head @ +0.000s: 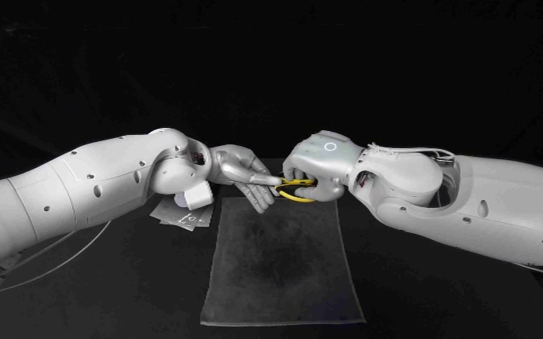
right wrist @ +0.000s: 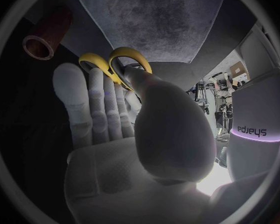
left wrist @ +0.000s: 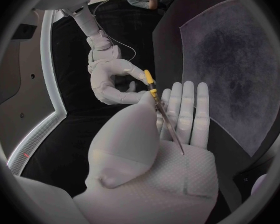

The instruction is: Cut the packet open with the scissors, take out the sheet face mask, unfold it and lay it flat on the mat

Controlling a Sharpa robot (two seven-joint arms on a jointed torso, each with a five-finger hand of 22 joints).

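scissors (head: 297, 193): yellow-handled, held in the right hand over the far edge of the mat (head: 283, 276).
left hand (head: 243, 173): part open, the blades between thumb and flat fingers.
right hand (head: 320, 168): thumb and fingers grasp the handle loops.
packet (head: 181, 213): on the table just beside the mat, below the left wrist.
handling: scissors are stiff, and probably slick at the blades, so the loops are the place to hold. the packet looks thin, light and slippery; best pinched at an edge, clear of the cut.
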